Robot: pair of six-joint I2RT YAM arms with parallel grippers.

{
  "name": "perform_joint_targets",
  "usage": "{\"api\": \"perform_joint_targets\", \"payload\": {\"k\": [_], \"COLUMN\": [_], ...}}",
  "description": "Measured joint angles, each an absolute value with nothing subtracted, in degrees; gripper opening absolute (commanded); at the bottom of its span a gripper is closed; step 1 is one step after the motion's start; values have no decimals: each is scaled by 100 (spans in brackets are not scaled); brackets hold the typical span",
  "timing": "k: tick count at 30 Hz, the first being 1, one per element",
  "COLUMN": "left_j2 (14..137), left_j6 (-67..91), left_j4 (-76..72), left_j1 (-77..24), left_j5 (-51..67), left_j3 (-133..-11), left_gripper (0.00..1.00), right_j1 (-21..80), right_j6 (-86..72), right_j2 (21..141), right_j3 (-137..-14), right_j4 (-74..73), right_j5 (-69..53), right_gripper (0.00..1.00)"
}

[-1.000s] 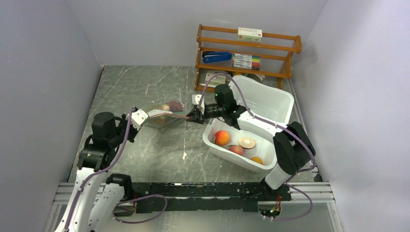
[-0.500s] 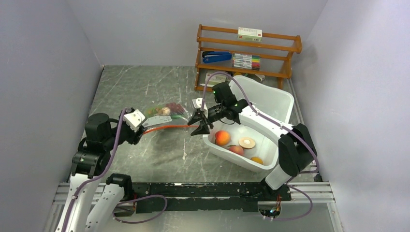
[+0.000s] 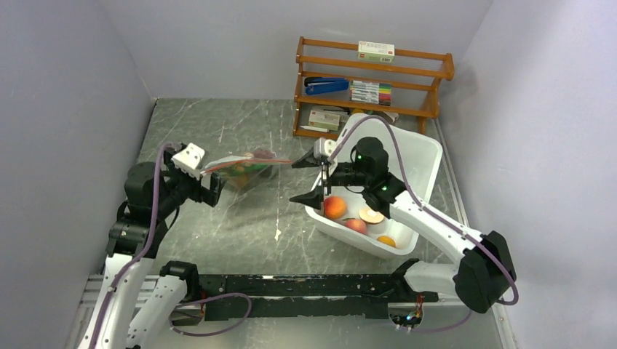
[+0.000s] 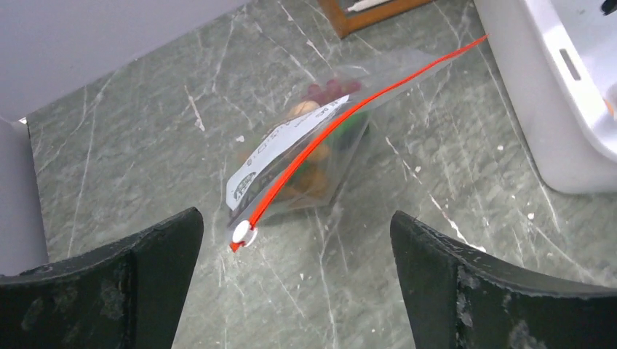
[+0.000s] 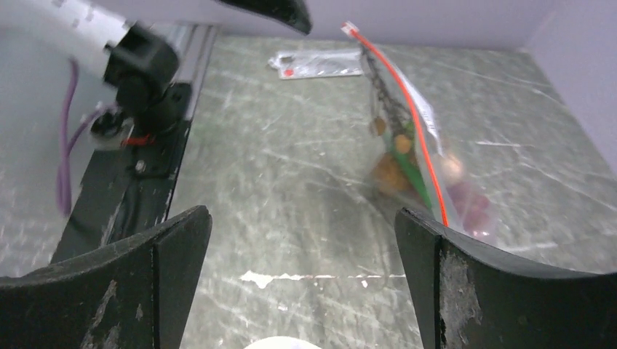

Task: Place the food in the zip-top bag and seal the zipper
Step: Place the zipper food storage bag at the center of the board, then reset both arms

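- The left claw (image 3: 207, 187) is spread wide and grips nothing. In its wrist view both fingers (image 4: 124, 283) stand far apart at the bottom edge.
- The right claw (image 3: 298, 182) is also spread wide and empty. It hangs over the near-left corner of the white bin (image 3: 415, 156), with one finger above the other.
- The zip-top bag (image 3: 240, 173) is on the desk (image 3: 218, 123) to the left of the bin, between the two claws and touching neither.
- From the left wrist, the bag sits just ahead of the gap between the fingers, tilted, with its far corner reaching towards the bin's wall (image 4: 535, 138).
- The zipper (image 4: 349, 116) shows as one unbroken red-orange line across the bag's mouth. Its white slider (image 4: 242, 233) is at the end nearest the left claw, farthest from the bin.
- The food is inside the bag: red grapes (image 4: 331, 89), a pale bulb (image 4: 304, 109), a green pod (image 5: 407, 171) and brown berries on twigs (image 5: 384, 109).
- From the right wrist, the bag stands ahead and to the right of the open fingers (image 5: 502, 291), its near end right by the tip of one finger.
- Toy fruit (image 3: 335, 207) lies in the bin, and a wooden rack (image 3: 371, 80) stands behind it.
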State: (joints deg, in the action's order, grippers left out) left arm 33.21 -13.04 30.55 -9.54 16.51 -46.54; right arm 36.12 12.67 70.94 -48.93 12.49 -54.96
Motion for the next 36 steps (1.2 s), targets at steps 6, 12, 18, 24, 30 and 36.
{"api": "perform_joint_targets", "payload": {"k": [6,12,18,24,30,36], "left_j2": [3686,3671,3503,3461,3577,3618], "left_j6": [-528,392,980,1374,1601,1682], "left_j4": [2746,2670,2679,2689,2775,2777], "left_j1": [-954,-956,-956,-956,-956,-956], "left_j5": [1544,1243,1037,711,676,676], "left_j3": [-5019,-5317,-5474,-5363,-5238,-5231], "left_gripper": [99,99,99,99,99,99], "right_j1": [3612,3612,3612,3612,3612,3612], "right_j6": [-305,-1763,-2620,-2845,-2853,-2869], "right_j2": [6779,6687,6370,6128,5931,5918], "right_j3": [-5140,-5885,-5900,-5902,-5946,-5966], "right_j4": [1498,637,-355,-950,-1125,-1186], "right_j5": [-3920,-1970,-242,585,897,1041], "right_gripper": [100,100,100,100,100,100]}}
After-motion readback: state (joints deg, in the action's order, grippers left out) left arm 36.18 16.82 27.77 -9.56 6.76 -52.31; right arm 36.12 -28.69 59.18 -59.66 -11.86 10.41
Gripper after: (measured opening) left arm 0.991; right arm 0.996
